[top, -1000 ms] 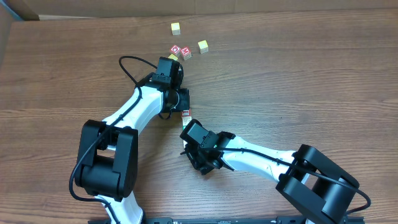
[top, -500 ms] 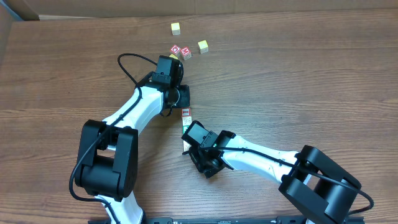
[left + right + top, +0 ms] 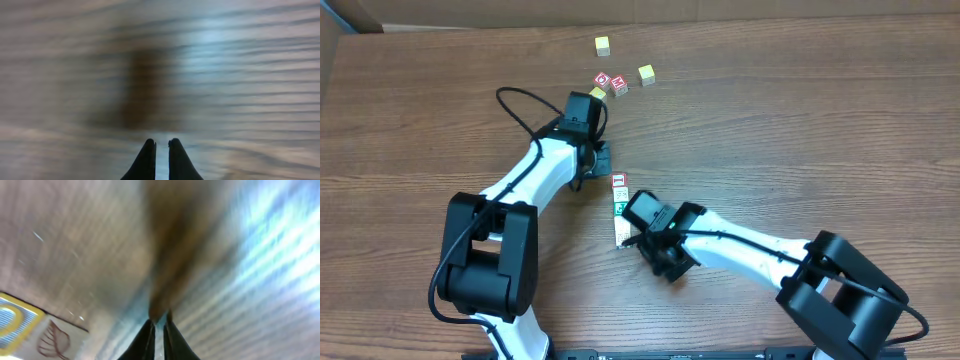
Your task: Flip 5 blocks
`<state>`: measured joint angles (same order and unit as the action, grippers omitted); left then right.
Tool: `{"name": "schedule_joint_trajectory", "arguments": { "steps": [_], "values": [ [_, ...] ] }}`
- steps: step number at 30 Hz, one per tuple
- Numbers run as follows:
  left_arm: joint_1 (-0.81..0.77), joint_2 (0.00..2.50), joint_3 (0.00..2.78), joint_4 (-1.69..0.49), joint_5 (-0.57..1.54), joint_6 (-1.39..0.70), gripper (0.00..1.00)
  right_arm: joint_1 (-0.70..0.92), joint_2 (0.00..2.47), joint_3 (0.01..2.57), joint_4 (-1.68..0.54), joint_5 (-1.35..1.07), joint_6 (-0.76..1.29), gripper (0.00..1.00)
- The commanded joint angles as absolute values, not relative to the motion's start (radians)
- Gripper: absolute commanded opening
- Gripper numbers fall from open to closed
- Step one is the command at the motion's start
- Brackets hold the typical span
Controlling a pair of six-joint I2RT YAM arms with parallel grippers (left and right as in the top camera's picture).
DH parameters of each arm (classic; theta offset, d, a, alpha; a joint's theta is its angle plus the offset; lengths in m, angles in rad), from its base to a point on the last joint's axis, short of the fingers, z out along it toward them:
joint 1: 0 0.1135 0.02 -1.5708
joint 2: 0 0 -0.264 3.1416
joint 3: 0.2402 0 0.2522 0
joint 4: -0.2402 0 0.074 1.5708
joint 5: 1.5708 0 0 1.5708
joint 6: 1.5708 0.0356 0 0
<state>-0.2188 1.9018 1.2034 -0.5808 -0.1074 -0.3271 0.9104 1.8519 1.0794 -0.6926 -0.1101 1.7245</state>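
Several whitish blocks lie in a short row on the table, a red-printed one (image 3: 618,181) at the far end and a green-printed one (image 3: 619,208) below it. My left gripper (image 3: 604,162) is shut and empty, just up and left of the row; its view shows only blurred wood beyond the fingertips (image 3: 149,150). My right gripper (image 3: 628,238) is shut and empty at the row's near end. In the right wrist view a block face (image 3: 47,339) with a leaf print sits at the lower left, apart from the gripper (image 3: 159,324).
Yellow cubes (image 3: 603,44) (image 3: 646,73) and two red-faced cubes (image 3: 603,80) (image 3: 619,86) lie farther back. Both arms cross the middle of the table. A cardboard edge (image 3: 620,12) runs along the back.
My left gripper has moved left, away from the row. My right gripper has shifted right, uncovering more of the row's near end.
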Motion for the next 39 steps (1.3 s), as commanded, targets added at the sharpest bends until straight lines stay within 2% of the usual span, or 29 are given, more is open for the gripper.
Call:
{"name": "schedule_joint_trajectory", "arguments": {
  "steps": [1, 4, 6, 7, 8, 12, 14, 15, 16, 17, 19, 22, 26, 29, 32, 33, 39],
  "values": [
    [-0.179, 1.909, 1.200, -0.641, -0.162, -0.407, 0.04, 0.845, 1.893, 1.048, -0.704, 0.014, 1.558, 0.14],
    [-0.156, 1.909, 1.200, -0.711, -0.118, -0.408, 0.06, 0.809, 1.893, 1.048, -0.694, 0.073, 1.423, 0.15],
    [-0.148, 1.909, 1.200, -0.761, -0.091, -0.390, 0.08, 0.786, 1.893, 1.048, -0.668, 0.092, 1.309, 0.27],
    [-0.146, 1.909, 1.200, -0.778, -0.080, -0.371, 0.09, 0.771, 1.893, 1.048, -0.643, 0.088, 1.225, 0.34],
    [-0.146, 1.909, 1.199, -0.791, -0.068, -0.343, 0.10, 0.760, 1.893, 1.048, -0.616, 0.081, 1.143, 0.47],
    [-0.149, 1.909, 1.199, -0.817, -0.051, -0.259, 0.14, 0.725, 1.893, 1.048, -0.518, -0.025, 0.820, 0.72],
    [-0.149, 1.909, 1.199, -0.819, -0.051, -0.251, 0.23, 0.716, 1.893, 1.049, -0.487, -0.054, 0.739, 0.82],
    [-0.149, 1.909, 1.199, -0.819, -0.051, -0.250, 0.35, 0.713, 1.893, 1.049, -0.483, -0.054, 0.721, 0.84],
    [-0.149, 1.909, 1.199, -0.819, -0.051, -0.250, 0.52, 0.709, 1.893, 1.052, -0.483, -0.054, 0.707, 0.84],
    [-0.149, 1.909, 1.199, -0.819, -0.051, -0.250, 0.64, 0.705, 1.893, 1.055, -0.486, -0.054, 0.702, 0.84],
    [-0.149, 1.909, 1.200, -0.823, -0.051, -0.250, 0.78, 0.699, 1.893, 1.066, -0.501, -0.054, 0.702, 0.84],
    [-0.149, 1.909, 1.200, -0.837, -0.051, -0.250, 0.84, 0.694, 1.892, 1.088, -0.533, -0.054, 0.670, 0.85],
    [-0.149, 1.909, 1.200, -0.847, -0.055, -0.246, 0.85, 0.694, 1.891, 1.113, -0.557, -0.054, 0.577, 0.84],
    [-0.149, 1.909, 1.200, -0.848, -0.056, -0.247, 0.88, 0.694, 1.887, 1.148, -0.612, -0.054, 0.530, 0.72],
    [-0.149, 1.909, 1.200, -0.852, -0.055, -0.251, 0.88, 0.694, 1.874, 1.200, -0.708, -0.054, 0.462, 0.50],
    [-0.149, 1.909, 1.200, -0.854, -0.054, -0.252, 0.85, 0.694, 1.869, 1.217, -0.738, -0.054, 0.441, 0.42],
    [-0.148, 1.837, 1.200, -0.870, -0.060, -0.306, 0.83, 0.699, 1.827, 1.278, -0.856, -0.055, 0.364, 0.34]
  ]
}}
